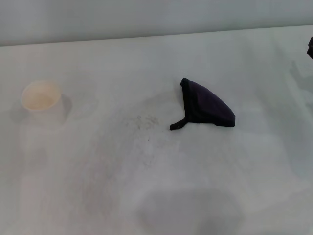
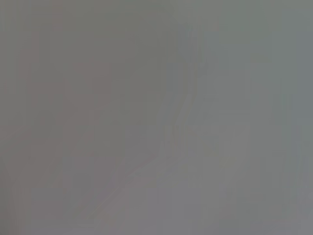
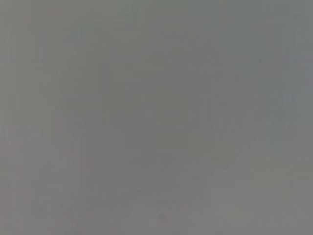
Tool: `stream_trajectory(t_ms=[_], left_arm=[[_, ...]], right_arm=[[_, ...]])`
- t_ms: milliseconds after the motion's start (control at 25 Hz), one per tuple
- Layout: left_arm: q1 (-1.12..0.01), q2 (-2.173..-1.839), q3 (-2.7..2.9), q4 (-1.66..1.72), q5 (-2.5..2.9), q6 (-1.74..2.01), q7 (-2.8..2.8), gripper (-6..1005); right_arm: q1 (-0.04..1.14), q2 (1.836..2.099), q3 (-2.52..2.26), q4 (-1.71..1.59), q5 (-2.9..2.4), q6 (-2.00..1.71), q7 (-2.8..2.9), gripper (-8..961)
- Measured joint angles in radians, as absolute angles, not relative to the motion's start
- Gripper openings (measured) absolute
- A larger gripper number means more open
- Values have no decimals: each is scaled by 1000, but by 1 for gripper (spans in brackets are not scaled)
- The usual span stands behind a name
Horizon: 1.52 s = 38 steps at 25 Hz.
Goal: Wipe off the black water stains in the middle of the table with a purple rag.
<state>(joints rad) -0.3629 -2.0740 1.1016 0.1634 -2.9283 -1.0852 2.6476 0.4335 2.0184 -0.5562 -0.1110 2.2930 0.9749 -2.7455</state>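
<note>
We see the rag (image 1: 207,106) lying folded on the table (image 1: 98,186), a cup (image 1: 41,96) well apart to its left. The right gripper (image 1: 310,47) barely shows at the edge; we cannot tell its state.

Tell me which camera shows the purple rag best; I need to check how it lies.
The head view: the purple rag lies bunched on the table, its strap-like tail pointing toward the faint grey smudges. Both wrist views show only blank grey, nothing of the rag.
</note>
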Motion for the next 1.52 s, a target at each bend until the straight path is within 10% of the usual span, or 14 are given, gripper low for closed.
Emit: stream_trajectory(t_ms=[1520], left_arm=[[-392,-2077,1090,158,-2928,-1066,2646,880]], right_arm=[[489,2017,-541,-113,2296,945,-2748,876]])
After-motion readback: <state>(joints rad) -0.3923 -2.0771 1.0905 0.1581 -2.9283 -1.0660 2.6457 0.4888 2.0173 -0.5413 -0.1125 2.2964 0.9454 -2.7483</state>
